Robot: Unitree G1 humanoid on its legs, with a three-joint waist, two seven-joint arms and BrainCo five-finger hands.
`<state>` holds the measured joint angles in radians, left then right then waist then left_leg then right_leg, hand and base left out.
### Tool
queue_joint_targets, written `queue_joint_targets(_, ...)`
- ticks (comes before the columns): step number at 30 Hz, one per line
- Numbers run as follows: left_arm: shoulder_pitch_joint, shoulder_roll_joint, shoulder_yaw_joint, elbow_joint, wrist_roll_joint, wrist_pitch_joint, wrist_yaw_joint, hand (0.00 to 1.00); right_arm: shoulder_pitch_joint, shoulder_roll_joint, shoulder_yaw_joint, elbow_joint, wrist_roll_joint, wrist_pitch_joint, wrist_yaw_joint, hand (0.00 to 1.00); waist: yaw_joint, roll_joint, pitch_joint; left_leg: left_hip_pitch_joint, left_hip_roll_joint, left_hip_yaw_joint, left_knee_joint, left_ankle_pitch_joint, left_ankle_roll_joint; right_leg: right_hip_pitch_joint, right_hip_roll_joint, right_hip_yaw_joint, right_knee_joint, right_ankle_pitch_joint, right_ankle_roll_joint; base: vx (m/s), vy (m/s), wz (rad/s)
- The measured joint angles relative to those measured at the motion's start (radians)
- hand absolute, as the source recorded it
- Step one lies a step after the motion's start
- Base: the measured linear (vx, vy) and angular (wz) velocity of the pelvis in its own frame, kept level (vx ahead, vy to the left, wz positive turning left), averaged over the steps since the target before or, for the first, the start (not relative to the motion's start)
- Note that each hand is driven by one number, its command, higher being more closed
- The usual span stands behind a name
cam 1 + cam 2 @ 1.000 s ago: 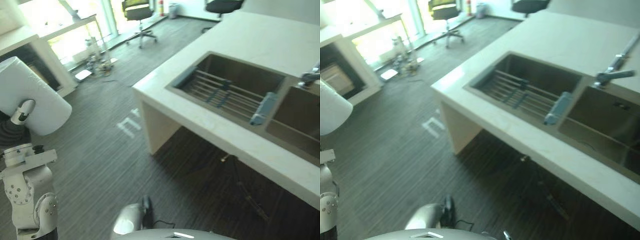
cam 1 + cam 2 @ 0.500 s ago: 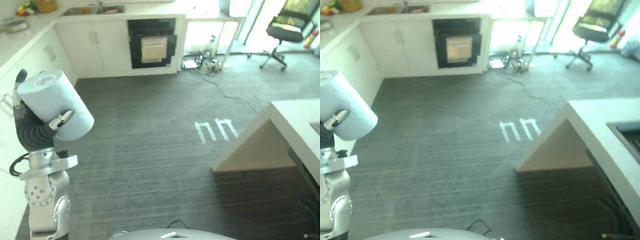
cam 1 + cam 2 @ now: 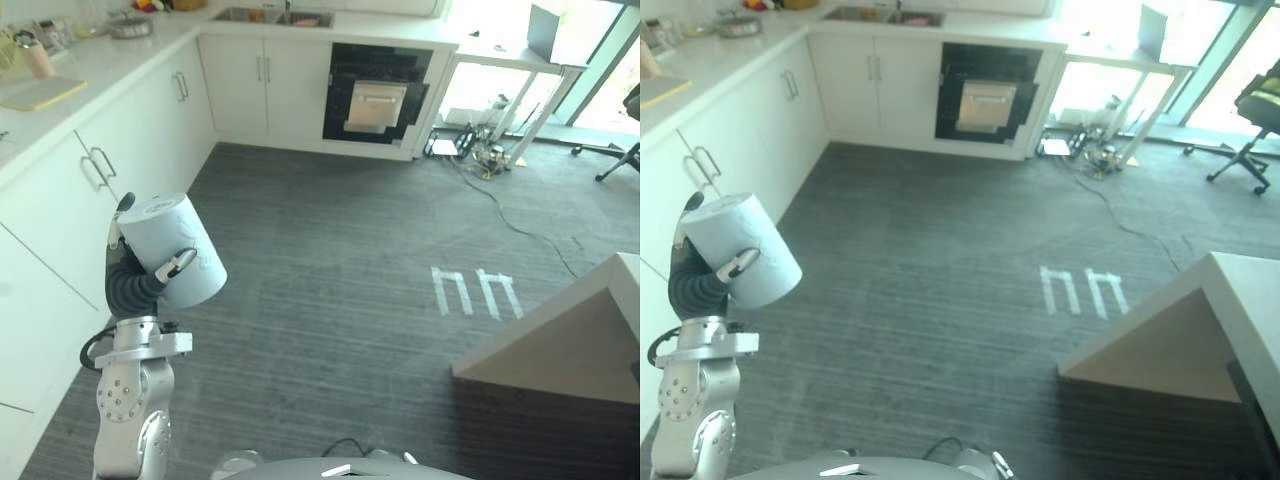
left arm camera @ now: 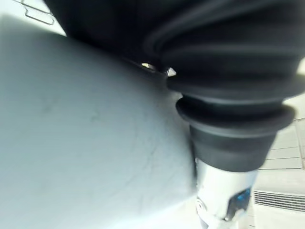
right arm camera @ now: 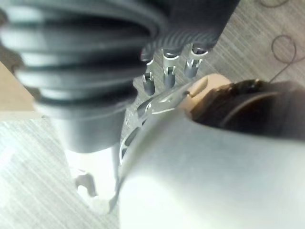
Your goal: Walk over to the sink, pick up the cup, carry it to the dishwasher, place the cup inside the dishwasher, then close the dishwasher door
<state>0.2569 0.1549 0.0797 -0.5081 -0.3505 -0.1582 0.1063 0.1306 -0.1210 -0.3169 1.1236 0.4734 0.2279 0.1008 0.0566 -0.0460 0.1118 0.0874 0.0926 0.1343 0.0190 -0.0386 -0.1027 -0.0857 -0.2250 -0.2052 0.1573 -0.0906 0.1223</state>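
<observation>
Head pair: set high, tilted down and forward over the floor [image 3: 330, 250] toward the cabinets [image 3: 245, 85] and the dark appliance [image 3: 378, 98], at room range. Both eyes share cabinets, appliance, floor marks [image 3: 472, 292], counter corner [image 3: 560, 345] and the cup [image 3: 172, 245] held in the left hand [image 3: 128, 285]. The right eye stands slightly rightward.
Left wrist: along its cover [image 4: 224, 71], hard against the cup's wall.
Right wrist: close, past the right hand [image 5: 167, 67], fingers loose, down to the floor.

We find the room bright: daylight floods through the windows [image 3: 600, 60] at the far right, burning to white glare (the desk [image 3: 505, 62] there nearly washes out). The floor [image 3: 330, 260] is evenly lit, darkening beneath the corner of the island [image 3: 1240, 290]; the cup [image 4: 71, 143], seen close, lies in soft grey shade.
</observation>
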Motion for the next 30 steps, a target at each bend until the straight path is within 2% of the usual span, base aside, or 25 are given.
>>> queue_joint_targets(1,-0.001,-0.003,-0.009,-0.004,-0.002,0.01,-0.001,1.0,0.002,-0.006,-0.002,0.003,-0.006,-0.002,0.0,0.0,-0.003,0.026,0.002,-0.001,0.036,0.002,-0.008,0.014,-0.024,-0.003,0.035,0.024,0.008,0.039,0.001,0.14,-0.278,0.09)
queue_joint_targets(2,-0.002,-0.003,-0.008,-0.004,-0.003,0.013,-0.001,1.0,0.003,-0.006,-0.003,0.003,-0.007,-0.002,0.002,0.0,-0.003,0.024,0.005,0.003,0.046,0.002,-0.014,0.017,-0.035,0.002,0.051,0.036,0.007,0.057,0.0,0.19,-0.317,0.06)
queue_joint_targets(3,-0.018,-0.004,-0.01,-0.001,-0.018,0.02,-0.001,1.0,0.011,-0.007,-0.007,0.005,-0.007,-0.002,0.006,0.0,-0.01,0.033,0.008,0.023,0.066,-0.005,-0.04,0.023,-0.057,0.022,0.078,0.035,0.006,0.088,-0.008,0.1,-0.191,0.16)
queue_joint_targets(6,-0.098,-0.035,-0.021,0.009,-0.021,0.022,-0.005,1.0,0.038,-0.01,-0.009,0.004,-0.008,-0.007,0.017,0.0,-0.022,0.062,0.005,0.018,0.15,-0.059,0.0,0.006,-0.093,0.061,0.147,-0.031,0.034,0.047,-0.041,0.19,-0.236,0.38)
queue_joint_targets(7,-0.113,-0.038,-0.025,0.01,-0.02,0.022,-0.003,1.0,0.04,-0.009,-0.008,0.003,-0.009,-0.006,0.023,0.0,-0.023,0.059,0.007,0.005,0.163,-0.066,0.025,0.002,-0.098,0.062,0.155,-0.042,0.047,0.032,-0.049,0.17,-0.204,0.51)
queue_joint_targets(8,-0.134,-0.037,-0.041,0.01,-0.021,0.024,0.005,1.0,0.041,-0.004,0.001,0.001,-0.009,-0.004,0.024,0.0,-0.026,0.042,0.017,-0.036,0.174,-0.09,0.109,-0.01,-0.094,0.065,0.16,-0.067,0.068,0.003,-0.064,0.15,-0.199,0.6)
queue_joint_targets(9,-0.146,-0.04,-0.056,0.012,-0.023,0.031,0.017,1.0,0.041,0.001,0.002,0.001,-0.008,0.006,0.022,0.0,-0.03,0.023,0.032,-0.11,0.177,-0.102,0.257,-0.028,-0.062,0.086,0.161,-0.093,0.07,-0.008,-0.074,0.13,-0.253,0.66)
queue_joint_targets(10,-0.147,-0.05,-0.058,0.015,-0.042,0.033,0.025,1.0,0.042,-0.009,0.007,-0.003,-0.008,0.021,0.02,0.0,-0.028,0.026,0.057,-0.186,0.189,-0.107,0.448,-0.035,0.001,0.131,0.172,-0.107,0.051,-0.015,-0.09,0.09,-0.21,0.45)
queue_joint_targets(11,-0.146,-0.057,-0.055,0.026,-0.043,0.033,0.026,1.0,0.046,-0.017,0.023,-0.004,-0.009,0.022,0.019,0.0,-0.021,0.027,0.071,-0.216,0.193,-0.112,0.524,-0.027,0.019,0.164,0.174,-0.108,0.037,-0.016,-0.098,0.06,-0.163,0.1)
queue_joint_targets(12,-0.138,-0.069,-0.054,0.046,-0.04,0.035,0.024,1.0,0.054,-0.039,0.036,-0.007,-0.008,0.024,0.019,0.0,-0.01,0.028,0.085,-0.229,0.183,-0.122,0.586,-0.056,0.024,0.202,0.171,-0.107,0.017,-0.022,-0.109,0.04,-0.073,-0.12)
queue_joint_targets(13,-0.134,-0.073,-0.058,0.051,-0.04,0.036,0.021,1.0,0.055,-0.044,0.037,-0.008,-0.008,0.024,0.018,0.0,-0.005,0.04,0.081,-0.229,0.171,-0.121,0.568,-0.075,0.023,0.212,0.17,-0.105,0.01,-0.023,-0.111,0.05,-0.029,-0.19)
queue_joint_targets(14,-0.13,-0.078,-0.067,0.049,-0.04,0.036,0.015,1.0,0.049,-0.067,0.038,-0.009,-0.007,0.022,0.018,0.0,-0.005,0.065,0.076,-0.226,0.142,-0.103,0.464,-0.078,0.023,0.223,0.171,-0.105,-0.006,-0.023,-0.109,0.06,0.036,-0.08)
queue_joint_targets(15,-0.13,-0.078,-0.08,0.048,-0.041,0.034,0.011,1.0,0.045,-0.082,0.038,-0.009,-0.004,0.021,0.018,0.0,-0.011,0.088,0.067,-0.224,0.118,-0.094,0.348,-0.038,0.018,0.221,0.177,-0.108,-0.013,-0.021,-0.103,0.09,0.074,0.03)
queue_joint_targets(16,-0.13,-0.08,-0.09,0.046,-0.042,0.031,-0.01,1.0,0.041,-0.095,0.034,-0.013,0.006,0.019,0.017,0.0,-0.019,0.114,0.057,-0.218,0.092,-0.076,0.226,0.043,0.002,0.213,0.193,-0.108,-0.016,-0.023,-0.09,0.1,0.061,0.14)
queue_joint_targets(17,-0.129,-0.074,-0.09,0.049,-0.042,0.031,-0.016,1.0,0.035,-0.081,0.029,-0.015,0.012,0.019,0.017,0.0,-0.023,0.103,0.054,-0.206,0.082,-0.071,0.198,0.061,-0.001,0.208,0.185,-0.105,-0.011,-0.024,-0.087,0.13,0.022,0.12)
queue_joint_targets(19,-0.117,-0.075,-0.102,0.049,-0.079,0.029,-0.032,1.0,0.031,-0.028,0.028,-0.017,0.054,0.021,-0.003,0.0,-0.021,0.073,0.046,-0.142,0.052,-0.052,0.036,0.136,0.005,0.194,0.16,-0.1,-0.007,-0.025,-0.082,0.12,0.005,0.0)
queue_joint_targets(22,-0.115,-0.069,-0.164,0.053,-0.09,0.026,-0.039,1.0,0.028,-0.005,-0.005,-0.011,0.104,0.027,-0.024,0.0,-0.027,0.064,0.035,-0.102,0.033,-0.028,-0.085,0.189,0.013,0.17,0.151,-0.075,0.002,-0.032,-0.073,0.05,0.035,-0.05)
queue_joint_targets(24,-0.118,-0.061,-0.199,0.06,-0.09,0.021,-0.048,1.0,0.031,0.001,-0.013,-0.012,0.111,0.036,-0.021,0.0,-0.034,0.064,0.032,-0.091,0.025,-0.022,-0.103,0.191,0.019,0.17,0.142,-0.065,0.005,-0.034,-0.065,0.01,0.045,-0.07)
queue_joint_targets(25,-0.129,0.004,-0.199,0.244,-0.119,0.021,-0.046,1.0,0.044,-0.006,0.069,-0.035,0.078,0.039,-0.013,0.0,-0.06,0.043,-0.05,-0.076,0.027,-0.023,-0.105,0.185,0.013,0.211,0.145,-0.075,-0.079,-0.009,-0.053,0.0,0.022,-0.05)
queue_joint_targets(30,-0.129,0.004,-0.199,0.244,-0.119,0.021,-0.046,1.0,0.044,-0.006,0.069,-0.033,0.078,0.039,-0.013,0.0,-0.063,0.042,-0.05,-0.076,0.026,-0.023,-0.105,0.184,0.013,0.212,0.145,-0.075,-0.081,-0.009,-0.053,0.0,0.0,0.0)
